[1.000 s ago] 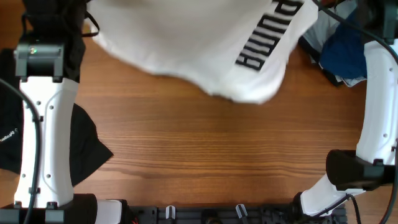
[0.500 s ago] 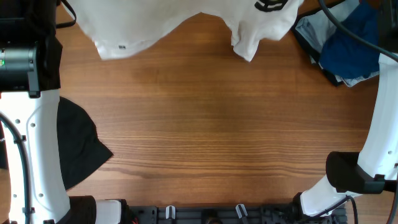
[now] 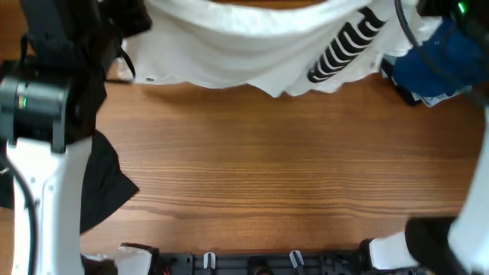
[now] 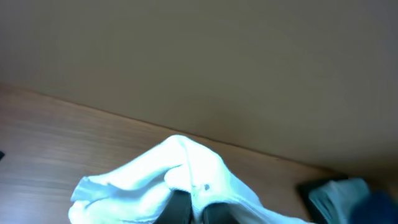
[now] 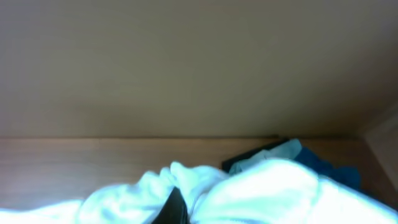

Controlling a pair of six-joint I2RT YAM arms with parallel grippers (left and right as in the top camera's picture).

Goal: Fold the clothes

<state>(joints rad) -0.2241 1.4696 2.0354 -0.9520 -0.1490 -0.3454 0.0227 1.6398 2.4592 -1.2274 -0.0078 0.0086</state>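
the white t-shirt hangs stretched between the two arms over the far edge of the table, sagging in the middle, its black lettering bunched toward the right. the left gripper is pinched tight on a fold of white cloth, and the right gripper is likewise clamped on the shirt. a black garment lies at the left edge of the table and a dark blue garment at the far right. the step looks like spreading the shirt flat before folding. to do it well, hold both corners level and taut, draw the cloth toward the bare middle of the table, lower it evenly so no crease gets trapped, and steer clear of both other garments.
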